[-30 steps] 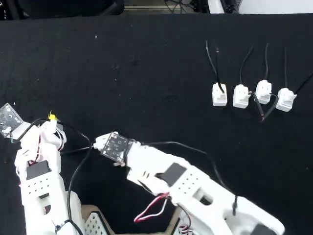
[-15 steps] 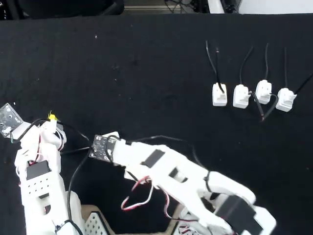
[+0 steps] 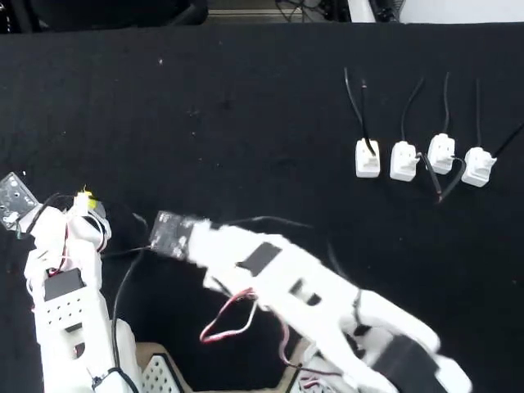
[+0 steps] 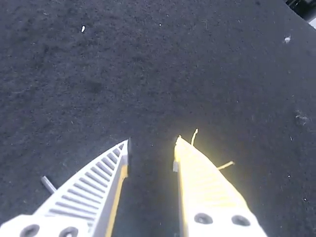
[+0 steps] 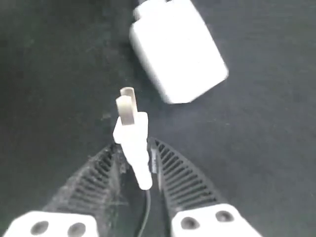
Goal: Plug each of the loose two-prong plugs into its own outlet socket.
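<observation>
White plastic plug (image 5: 132, 136) with two flat prongs, pinched in the right gripper (image 5: 134, 148), near a smooth boxy socket (image 5: 177, 59). The left gripper (image 4: 150, 145) gapes over fuzzy black cloth (image 4: 148, 59).

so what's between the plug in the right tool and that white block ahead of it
Nothing. In the right wrist view, only bare black table separates the prongs of the plug from the white block; they don't touch.

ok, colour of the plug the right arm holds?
White plug; the right wrist view shows it best.
</observation>
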You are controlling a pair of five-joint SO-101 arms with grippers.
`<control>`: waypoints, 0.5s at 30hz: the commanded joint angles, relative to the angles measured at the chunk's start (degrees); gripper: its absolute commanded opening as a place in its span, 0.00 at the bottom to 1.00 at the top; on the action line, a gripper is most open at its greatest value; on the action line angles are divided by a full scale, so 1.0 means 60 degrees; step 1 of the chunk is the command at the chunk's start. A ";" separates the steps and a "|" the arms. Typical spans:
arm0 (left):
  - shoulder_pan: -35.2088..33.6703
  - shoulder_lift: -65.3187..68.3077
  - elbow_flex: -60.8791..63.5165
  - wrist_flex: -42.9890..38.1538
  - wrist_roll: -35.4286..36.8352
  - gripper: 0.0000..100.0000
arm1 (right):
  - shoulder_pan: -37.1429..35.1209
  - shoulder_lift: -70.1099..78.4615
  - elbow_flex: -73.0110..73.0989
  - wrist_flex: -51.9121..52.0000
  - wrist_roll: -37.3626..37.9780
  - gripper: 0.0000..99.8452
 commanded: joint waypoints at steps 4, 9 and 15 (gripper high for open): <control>0.1253 -0.0073 -0.0681 0.0410 -0.0132 0.16 | 0.0645 -0.2088 0.1267 -0.1832 -0.1949 0.01; 0.2996 -0.0073 -0.0681 0.0469 -0.1158 0.16 | 0.0645 -0.1502 0.1751 -0.3634 -0.2623 0.01; 0.4007 -0.0073 -0.0593 0.0469 -0.1231 0.16 | 0.0015 -0.0696 0.1722 -0.4484 -0.3370 0.01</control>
